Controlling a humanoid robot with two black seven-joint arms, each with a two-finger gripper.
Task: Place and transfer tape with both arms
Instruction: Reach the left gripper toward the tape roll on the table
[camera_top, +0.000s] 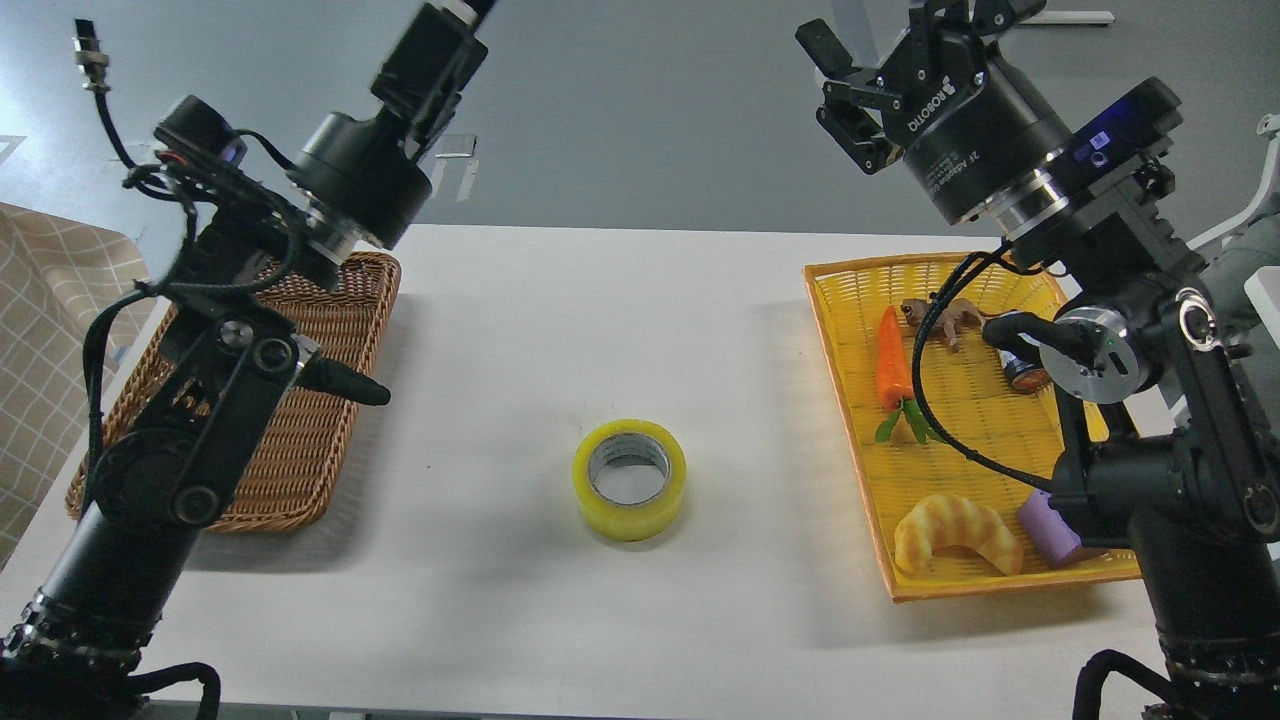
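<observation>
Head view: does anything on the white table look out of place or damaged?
Nothing stands out. The yellow translucent tape roll lies flat alone, apart from the brown wicker basket and the yellow woven tray.

The black right gripper carries white "ROBOTIQ" lettering on its round body, with smaller print below, partly readable as "2F Adaptive".
</observation>
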